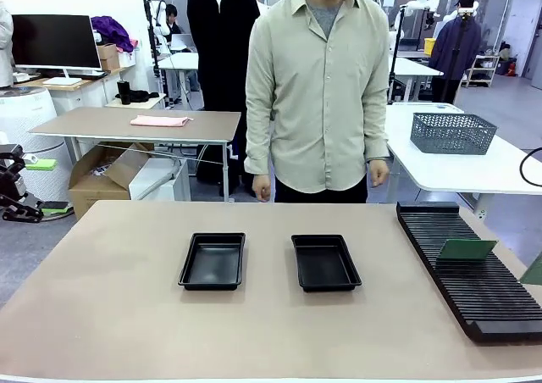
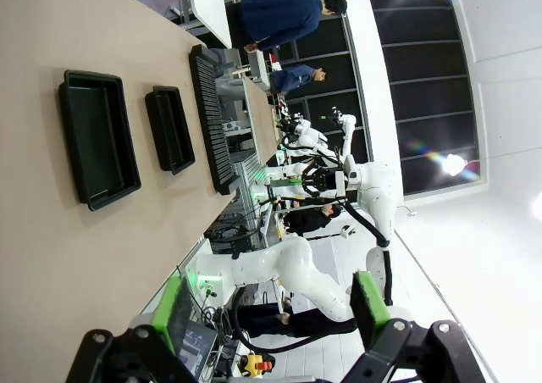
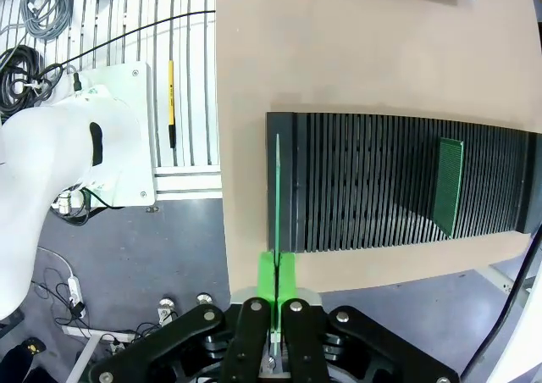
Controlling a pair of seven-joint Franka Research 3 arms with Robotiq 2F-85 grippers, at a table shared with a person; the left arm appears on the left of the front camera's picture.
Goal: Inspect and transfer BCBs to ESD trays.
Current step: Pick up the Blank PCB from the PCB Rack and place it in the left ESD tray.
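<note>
Two black ESD trays [image 1: 212,262] [image 1: 325,263] lie side by side, with nothing in them, mid-table in front of the person. One green BCB [image 1: 466,248] [image 3: 449,184] stands tilted in the slotted rack [image 1: 474,281]. In the right wrist view my right gripper [image 3: 276,274] is shut on a second BCB [image 3: 277,197], seen edge-on above the near end of the rack [image 3: 381,184]. A corner of that board [image 1: 534,270] shows at the front view's right border. In the left wrist view my left gripper [image 2: 273,311] is open and holds nothing, well away from the trays [image 2: 97,137] [image 2: 169,129].
The person [image 1: 322,95] stands at the far table edge, hands hanging at their sides. A grey mesh basket [image 1: 453,133] sits on a white table behind. The right arm's base [image 3: 68,163] and cables lie off the table edge beside the rack.
</note>
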